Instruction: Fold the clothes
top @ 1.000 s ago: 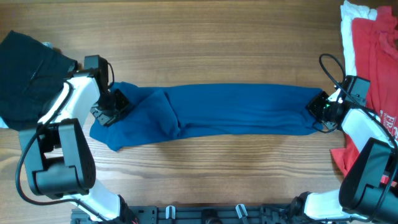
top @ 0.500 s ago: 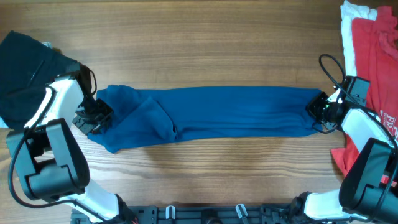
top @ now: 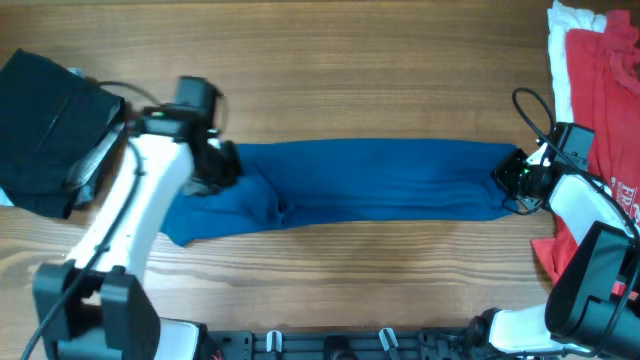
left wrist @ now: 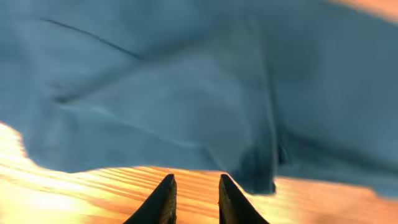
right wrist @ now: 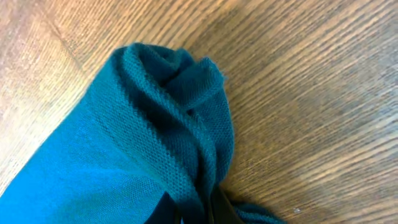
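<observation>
A deep-blue shirt [top: 370,178] lies stretched in a long band across the wooden table. Its left end is bunched, with a folded flap [left wrist: 186,106]. My left gripper [top: 220,165] hovers over that left end. In the left wrist view it [left wrist: 194,190] stands slightly open, with only bare wood between its dark fingertips [left wrist: 165,199] and the shirt's edge just ahead. My right gripper [top: 515,175] is shut on the shirt's right end, and the bunched knit cloth [right wrist: 180,112] is pinched between the jaws at the bottom of the right wrist view.
A red tee [top: 600,90] lies over a white piece [top: 565,20] at the table's right edge. A black garment [top: 45,120] is at the far left. Bare wood table [top: 350,70] stretches behind the shirt and in front of it.
My left gripper first drew the shirt's left end leftward, then let it go and swung up and right over the cloth. The right arm has stayed still.
</observation>
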Robot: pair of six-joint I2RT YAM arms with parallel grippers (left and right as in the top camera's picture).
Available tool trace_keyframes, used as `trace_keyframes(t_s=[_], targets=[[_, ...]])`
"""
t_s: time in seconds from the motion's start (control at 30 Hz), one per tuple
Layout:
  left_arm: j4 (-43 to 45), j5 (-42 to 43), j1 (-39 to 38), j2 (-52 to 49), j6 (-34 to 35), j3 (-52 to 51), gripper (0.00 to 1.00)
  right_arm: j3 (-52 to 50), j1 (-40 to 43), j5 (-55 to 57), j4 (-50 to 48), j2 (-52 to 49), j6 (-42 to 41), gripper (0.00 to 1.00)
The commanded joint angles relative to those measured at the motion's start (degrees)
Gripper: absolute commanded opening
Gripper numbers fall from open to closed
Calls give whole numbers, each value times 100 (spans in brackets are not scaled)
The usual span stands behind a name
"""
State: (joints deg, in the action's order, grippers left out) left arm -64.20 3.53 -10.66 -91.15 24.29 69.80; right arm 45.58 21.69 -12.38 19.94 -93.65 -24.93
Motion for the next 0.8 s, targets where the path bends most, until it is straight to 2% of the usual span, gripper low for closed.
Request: trace_keyframes(t_s=[0.0,0.07,0.23,0.53,0.6,0.67,0.77], targets=[[81,96,-887,-267,170,-328,28,122,31,208,24,-63,118,6],[317,96,-1309,-352,173,-501,37,120,31,208,24,-63,118,7],[717,68,-2000,-634,308,-632,38,122,31,208,31,-63,142,7],[935,-173,-2070,-1073,365,-638,36,120,31,208,35,-63,227,8],[981,-214,-2070,-1086,365,-638,27,120,31,208,35,-63,229,8],[970,-372,-2068,-1086,363,-638,6,120,31,208,35,-63,232,8],[938,-437,-2068,-1086,365,-638,6,120,31,208,37,-63,229,8]])
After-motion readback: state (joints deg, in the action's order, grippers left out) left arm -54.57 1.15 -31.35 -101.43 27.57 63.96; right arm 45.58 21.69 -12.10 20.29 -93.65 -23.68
